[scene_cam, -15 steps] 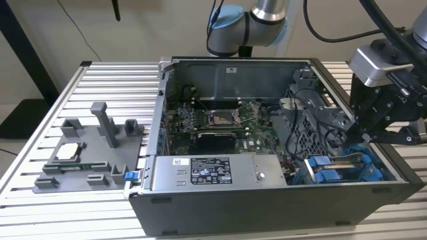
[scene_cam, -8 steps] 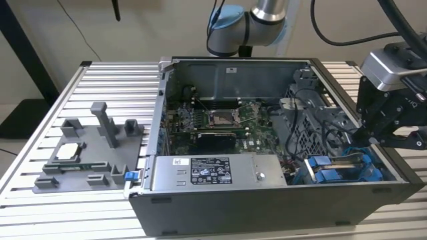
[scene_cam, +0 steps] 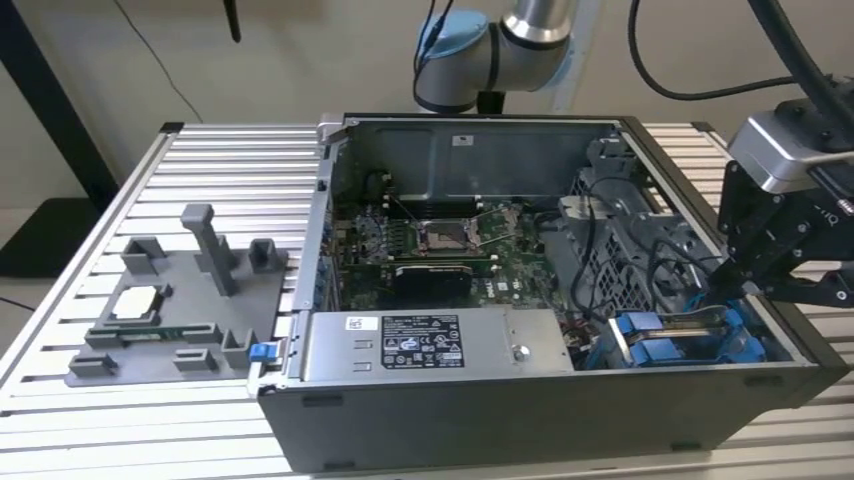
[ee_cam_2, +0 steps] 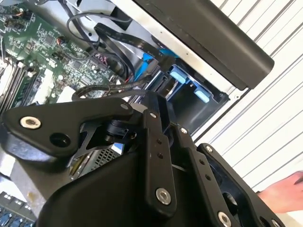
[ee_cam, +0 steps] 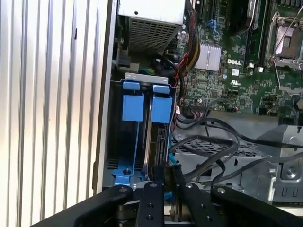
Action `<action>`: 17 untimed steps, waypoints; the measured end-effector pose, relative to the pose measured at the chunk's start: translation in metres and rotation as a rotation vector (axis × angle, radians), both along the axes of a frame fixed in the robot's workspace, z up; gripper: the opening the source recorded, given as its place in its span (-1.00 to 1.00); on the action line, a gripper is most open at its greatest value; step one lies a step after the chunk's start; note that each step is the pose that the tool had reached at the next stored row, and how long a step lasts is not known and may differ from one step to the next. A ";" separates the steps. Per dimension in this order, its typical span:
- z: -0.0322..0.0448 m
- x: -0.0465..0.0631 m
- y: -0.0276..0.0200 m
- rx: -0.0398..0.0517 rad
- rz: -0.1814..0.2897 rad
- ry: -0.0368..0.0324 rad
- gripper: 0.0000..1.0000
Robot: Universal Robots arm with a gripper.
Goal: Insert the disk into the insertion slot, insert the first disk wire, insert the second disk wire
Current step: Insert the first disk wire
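In the first wrist view the disk [ee_cam: 158, 142] stands edge-on inside the insertion slot [ee_cam: 124, 146], a grey bay with blue rails. Two blue tabs sit at the bay's far end. My gripper [ee_cam: 170, 174] is at the near end of the disk, with its fingers close together on the plug of a black disk wire [ee_cam: 203, 142] that loops away over the metal cage. In the exterior view the gripper [scene_cam: 731, 290] hangs over the bay [scene_cam: 681, 345] in the case's near corner on the exterior view's right.
The open computer case [scene_cam: 534, 420] lies on a slatted table, with the motherboard [scene_cam: 427, 245] and power supply [scene_cam: 427, 345] inside. Loose black cables [ee_cam_2: 113, 42] run beside the bay. A grey fixture [scene_cam: 174, 310] stands on the exterior view's left. A hand [ee_cam_2: 284, 189] shows near the table edge.
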State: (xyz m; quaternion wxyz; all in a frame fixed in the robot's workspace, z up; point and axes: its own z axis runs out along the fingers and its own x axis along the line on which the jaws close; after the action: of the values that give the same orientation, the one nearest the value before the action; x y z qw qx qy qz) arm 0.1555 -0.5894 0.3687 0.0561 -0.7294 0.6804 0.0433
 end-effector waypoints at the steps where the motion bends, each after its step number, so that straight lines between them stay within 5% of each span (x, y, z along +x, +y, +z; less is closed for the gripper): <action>1: -0.0008 0.000 0.0000 0.0000 0.000 0.0000 -1.00; 17: -0.0115 0.001 0.0004 -0.0076 -0.054 0.0005 -1.00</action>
State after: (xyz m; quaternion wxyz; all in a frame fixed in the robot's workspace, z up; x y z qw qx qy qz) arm 0.1564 -0.5890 0.3572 0.0543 -0.7109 0.7001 0.0394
